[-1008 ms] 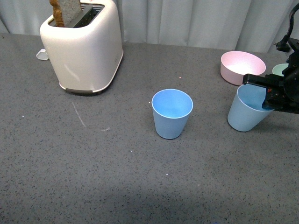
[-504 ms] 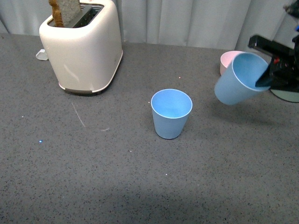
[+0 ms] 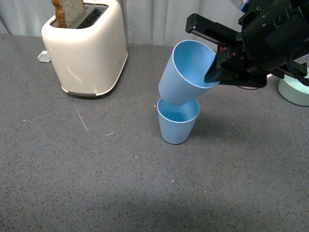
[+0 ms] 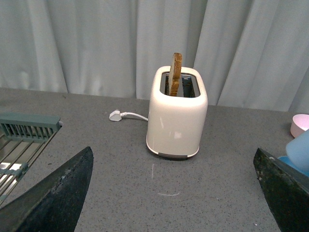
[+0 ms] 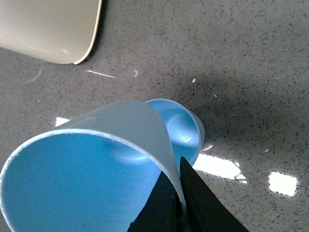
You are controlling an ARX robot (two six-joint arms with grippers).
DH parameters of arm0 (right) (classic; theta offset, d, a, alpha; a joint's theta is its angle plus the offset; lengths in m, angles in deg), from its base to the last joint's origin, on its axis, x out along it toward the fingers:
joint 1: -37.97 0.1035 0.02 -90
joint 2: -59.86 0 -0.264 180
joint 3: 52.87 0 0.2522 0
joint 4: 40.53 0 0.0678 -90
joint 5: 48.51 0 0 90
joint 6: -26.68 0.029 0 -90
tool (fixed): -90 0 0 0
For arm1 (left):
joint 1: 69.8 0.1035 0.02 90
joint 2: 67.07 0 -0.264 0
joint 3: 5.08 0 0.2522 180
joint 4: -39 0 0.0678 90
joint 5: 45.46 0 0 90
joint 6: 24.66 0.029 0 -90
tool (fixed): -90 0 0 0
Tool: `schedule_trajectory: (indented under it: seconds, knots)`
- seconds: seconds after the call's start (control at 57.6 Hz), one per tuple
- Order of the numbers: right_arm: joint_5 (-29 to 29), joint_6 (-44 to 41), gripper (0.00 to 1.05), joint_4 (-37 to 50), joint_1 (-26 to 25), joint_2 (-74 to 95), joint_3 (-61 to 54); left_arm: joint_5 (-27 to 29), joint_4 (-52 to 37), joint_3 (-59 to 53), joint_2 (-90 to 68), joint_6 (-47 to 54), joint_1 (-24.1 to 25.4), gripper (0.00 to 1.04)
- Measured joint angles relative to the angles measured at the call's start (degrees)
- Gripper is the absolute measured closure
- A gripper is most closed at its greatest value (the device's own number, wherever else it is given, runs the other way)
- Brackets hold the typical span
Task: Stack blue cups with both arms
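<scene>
Stacking step underway: right gripper (image 3: 215, 72) is clamping the tilted cup (image 3: 179, 79) by its rim, holding its base over the upright cup (image 3: 177, 126), mid-table, right of the toaster (image 3: 87, 53). Left gripper (image 4: 172, 153) is hanging w/ jaws apart, empty. Next prob. needs levelling, then lowering straight in.

Tilted blue cup (image 3: 186, 72) hangs over upright blue cup (image 3: 177, 126).

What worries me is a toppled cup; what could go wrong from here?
The tilted light-blue plastic cup, pinched by its rim in the right tool, has its base at the rim of the standing light-blue plastic cup; lowered askew, it might catch and tip that cup. The rim pinch might slip.
</scene>
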Motion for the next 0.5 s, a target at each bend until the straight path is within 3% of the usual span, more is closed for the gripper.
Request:
schedule_trajectory:
  seconds: [0.191, 0.382, 0.504]
  knots:
    - [0.04, 0.13, 1.04, -0.04, 0.15, 0.68, 0.00, 0.00, 0.00, 0.00, 0.00, 0.00, 0.00, 0.07]
    - [0.72, -0.87, 0.61, 2.23, 0.20, 0.31, -0.66, 0.00, 0.00, 0.00, 0.00, 0.00, 0.00, 0.07]
    - [-3.58, -4.42, 0.40, 6.38, 0.50, -1.86, -2.97, 0.00, 0.00, 0.00, 0.00, 0.00, 0.00, 0.07]
